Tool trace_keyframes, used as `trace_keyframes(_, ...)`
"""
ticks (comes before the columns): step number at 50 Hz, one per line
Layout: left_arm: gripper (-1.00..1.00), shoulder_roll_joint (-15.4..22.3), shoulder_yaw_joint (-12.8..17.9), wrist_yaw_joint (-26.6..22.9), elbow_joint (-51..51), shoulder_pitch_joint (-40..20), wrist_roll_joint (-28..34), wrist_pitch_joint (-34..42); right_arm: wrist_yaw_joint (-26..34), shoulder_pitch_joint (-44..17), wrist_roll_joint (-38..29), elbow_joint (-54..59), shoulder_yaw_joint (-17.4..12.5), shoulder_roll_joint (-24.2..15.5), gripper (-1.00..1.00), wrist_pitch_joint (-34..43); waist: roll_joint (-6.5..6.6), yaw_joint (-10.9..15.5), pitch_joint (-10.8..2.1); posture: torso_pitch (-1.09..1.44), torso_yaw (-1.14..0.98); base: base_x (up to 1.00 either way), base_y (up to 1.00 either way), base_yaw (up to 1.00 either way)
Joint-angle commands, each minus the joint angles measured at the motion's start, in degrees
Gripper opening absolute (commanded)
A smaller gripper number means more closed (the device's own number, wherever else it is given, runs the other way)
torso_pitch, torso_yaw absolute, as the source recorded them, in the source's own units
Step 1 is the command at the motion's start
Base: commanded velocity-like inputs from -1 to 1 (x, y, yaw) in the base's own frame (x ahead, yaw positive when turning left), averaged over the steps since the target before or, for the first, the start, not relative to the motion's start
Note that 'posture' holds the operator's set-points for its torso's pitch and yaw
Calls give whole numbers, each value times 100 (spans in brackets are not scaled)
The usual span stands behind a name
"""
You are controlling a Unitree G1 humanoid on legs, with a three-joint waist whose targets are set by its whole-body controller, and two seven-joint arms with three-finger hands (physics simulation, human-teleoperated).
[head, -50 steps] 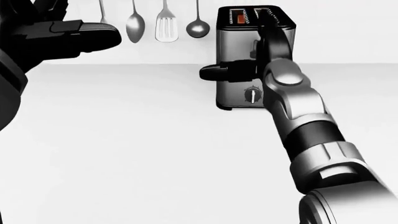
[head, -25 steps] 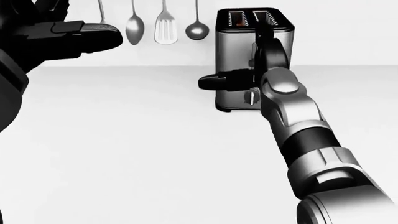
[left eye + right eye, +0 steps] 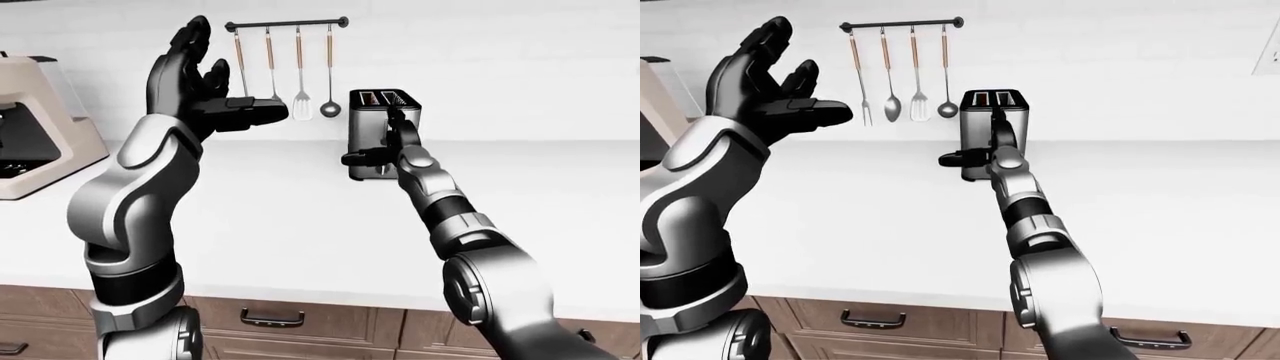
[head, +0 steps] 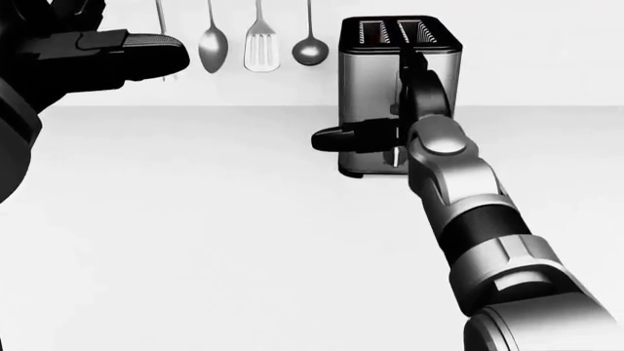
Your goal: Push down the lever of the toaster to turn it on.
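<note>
Currently we note toaster (image 4: 375,102) on counter (image 4: 195,234), directly beyond right hand (image 4: 395,121). Fingers pressed against its face, one finger (image 4: 341,137) jutting left; lever hidden, grip state unreadable. Left hand (image 3: 195,82) raised well apart, fingers spread wide, holding nothing.

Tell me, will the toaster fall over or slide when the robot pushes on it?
Probably not fall. The toaster looks boxy and metal, standing flat on the counter, so it seems fairly heavy. A downward push from the right robot hand presses it into the counter. A sideways shove might slide it on that smooth top.
</note>
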Motion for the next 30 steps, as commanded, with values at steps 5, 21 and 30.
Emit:
trace_keyframes(5, 100, 50, 44, -13, -96, -180, 18, -171, 57, -32, 32, 139, -26, 12, 100, 195, 21, 6, -12, -38, 0, 0, 0, 0)
trace_keyframes(21, 100, 46, 47, -19, -98, -181, 31, -171, 44, 93, 24, 244, -69, 33, 100, 188, 13, 14, -17, -38, 0, 0, 0, 0)
trace_keyframes(30, 100, 49, 49, -10, -107, -186, 20, -160, 27, 137, 14, 273, -79, 42, 100, 184, 8, 16, -20, -38, 0, 0, 0, 0)
